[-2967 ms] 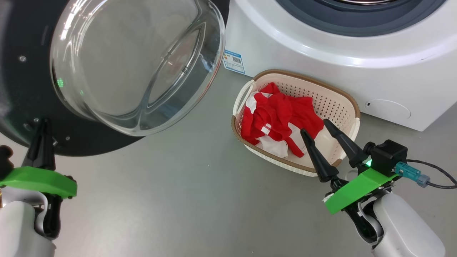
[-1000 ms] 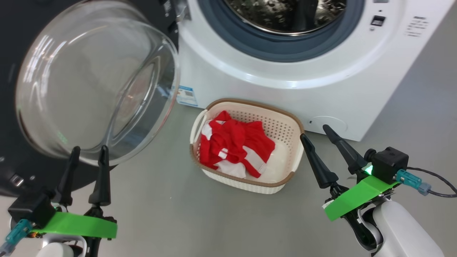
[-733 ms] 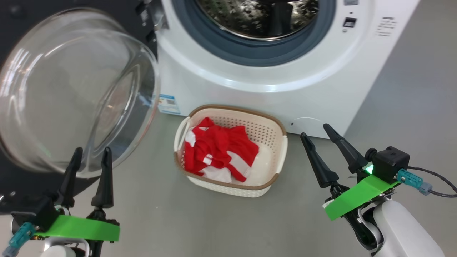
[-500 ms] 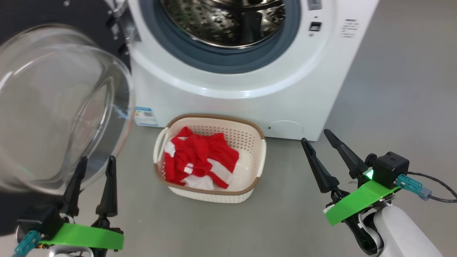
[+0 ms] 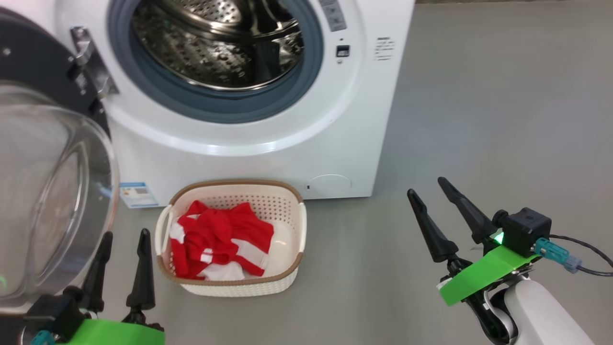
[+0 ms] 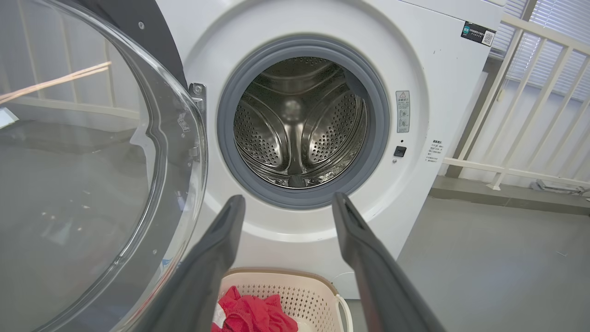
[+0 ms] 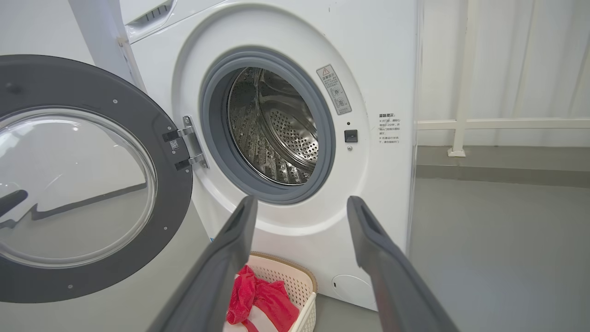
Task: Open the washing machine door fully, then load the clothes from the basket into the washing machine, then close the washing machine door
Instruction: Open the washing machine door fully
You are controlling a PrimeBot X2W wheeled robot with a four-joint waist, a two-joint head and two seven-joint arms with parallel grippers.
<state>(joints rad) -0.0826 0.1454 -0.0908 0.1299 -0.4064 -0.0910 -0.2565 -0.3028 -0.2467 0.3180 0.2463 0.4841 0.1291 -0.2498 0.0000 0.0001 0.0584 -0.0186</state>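
Observation:
The white washing machine (image 5: pixel 268 158) (image 6: pixel 428 83) (image 7: pixel 382 69) stands with its steel drum (image 5: pixel 215 43) (image 6: pixel 299 124) (image 7: pixel 276 129) exposed. Its black door (image 5: pixel 33 62) (image 7: pixel 175 184) with the clear glass bowl (image 5: pixel 52 206) (image 6: pixel 83 175) is swung wide to the left on its hinge. On the floor in front sits the cream basket (image 5: pixel 287 275) (image 6: pixel 318 290) (image 7: pixel 309 286) holding the red and white clothes (image 5: pixel 220 239) (image 6: pixel 253 313) (image 7: pixel 262 299). My left gripper (image 5: pixel 123 238) (image 6: pixel 286 203) is open, just left of the basket. My right gripper (image 5: pixel 426 187) (image 7: pixel 299 203) is open, well right of the basket, above bare floor.
Grey floor (image 5: pixel 479 120) stretches to the right of the machine. A white railing (image 6: pixel 530 115) (image 7: pixel 461 120) stands beyond the machine's right side. A blue energy sticker (image 5: pixel 138 193) sits low on the machine front, by the glass bowl.
The head camera has swung right and up, so door, machine and basket slide left and more of the drum shows. The right gripper stays open; the left one has opened and is now beside the basket.

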